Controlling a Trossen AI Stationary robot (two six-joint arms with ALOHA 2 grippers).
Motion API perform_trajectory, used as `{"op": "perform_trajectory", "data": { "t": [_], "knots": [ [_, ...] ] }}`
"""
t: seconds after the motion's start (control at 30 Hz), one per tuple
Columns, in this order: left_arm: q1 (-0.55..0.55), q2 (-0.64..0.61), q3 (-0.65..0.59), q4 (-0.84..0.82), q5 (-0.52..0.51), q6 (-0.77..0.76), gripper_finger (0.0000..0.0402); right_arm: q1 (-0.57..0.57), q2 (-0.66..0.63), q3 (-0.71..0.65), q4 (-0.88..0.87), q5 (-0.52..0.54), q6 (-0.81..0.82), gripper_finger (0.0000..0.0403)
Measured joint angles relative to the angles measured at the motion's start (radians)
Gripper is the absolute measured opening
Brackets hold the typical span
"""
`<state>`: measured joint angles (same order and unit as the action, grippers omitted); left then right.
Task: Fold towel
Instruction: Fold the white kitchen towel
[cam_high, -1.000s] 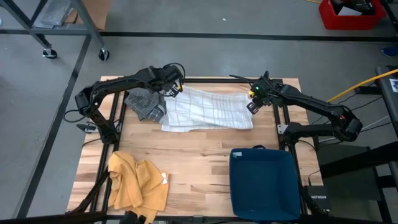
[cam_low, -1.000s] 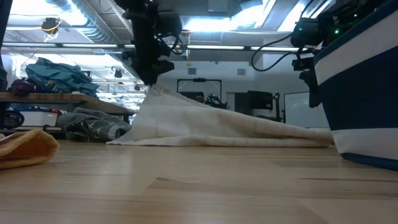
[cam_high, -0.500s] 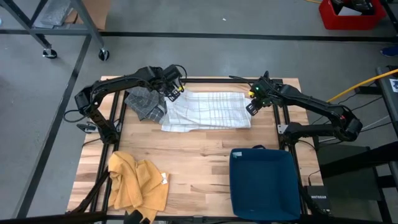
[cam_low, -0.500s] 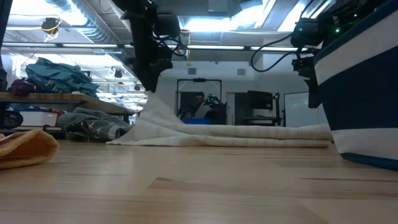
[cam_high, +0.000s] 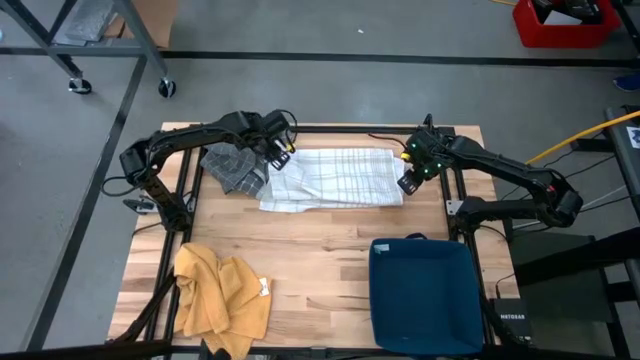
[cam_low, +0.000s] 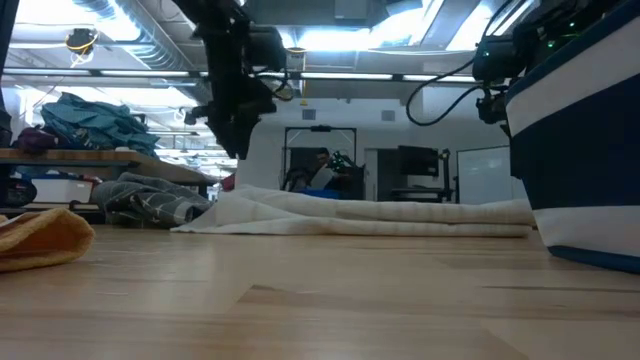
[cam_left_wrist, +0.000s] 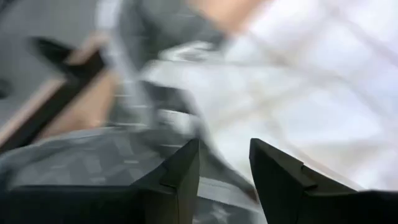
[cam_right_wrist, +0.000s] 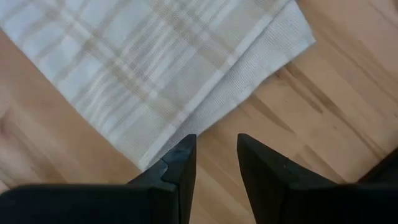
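Overhead, left gripper (cam_high: 283, 152) fingers stand slightly parted, nothing between them, at the white plaid towel (cam_high: 335, 177)'s 9 o'clock edge. Right gripper (cam_high: 408, 180) fingers likewise narrow and empty, just off the towel's 3 o'clock edge. Towel lies flat at the table (cam_high: 320, 250)'s 12 o'clock, folded over, pale checks, its left end rumpled. Grey cloth (cam_high: 232, 168) touches it at 9. Navy bin (cam_high: 425, 295) at 5 o'clock, contents apparently none, though dark inside. Yellow cloth (cam_high: 220, 295) at 7.
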<state>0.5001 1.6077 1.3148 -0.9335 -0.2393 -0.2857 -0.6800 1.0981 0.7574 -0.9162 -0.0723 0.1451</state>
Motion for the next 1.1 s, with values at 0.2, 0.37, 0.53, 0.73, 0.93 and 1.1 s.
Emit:
{"op": "perform_trajectory", "data": {
  "t": [0.2,0.37,0.53,0.73,0.93,1.1],
  "knots": [
    [-0.100,-0.005,0.000,-0.076,0.080,-0.004,0.0132,0.000,0.049,0.000,0.054,0.000,0.007,0.0121],
    [-0.201,-0.005,-0.039,-0.146,0.080,-0.082,0.0132,0.000,0.132,0.000,0.061,0.001,0.007,0.0121],
    [-0.272,-0.005,-0.106,-0.148,0.083,-0.219,0.0132,0.000,0.175,0.000,0.053,-0.044,-0.003,0.0121],
    [-0.296,-0.005,-0.166,-0.026,0.081,-0.358,0.0132,0.000,0.181,0.000,0.060,-0.050,-0.019,0.0121],
    [-0.281,-0.005,-0.210,0.054,0.082,-0.448,0.0132,0.000,0.181,0.000,0.060,-0.051,-0.019,0.0121],
    [-0.275,-0.005,-0.235,0.102,0.082,-0.476,0.0132,0.000,0.181,0.000,0.061,-0.051,-0.021,0.0121]
  ]
}}
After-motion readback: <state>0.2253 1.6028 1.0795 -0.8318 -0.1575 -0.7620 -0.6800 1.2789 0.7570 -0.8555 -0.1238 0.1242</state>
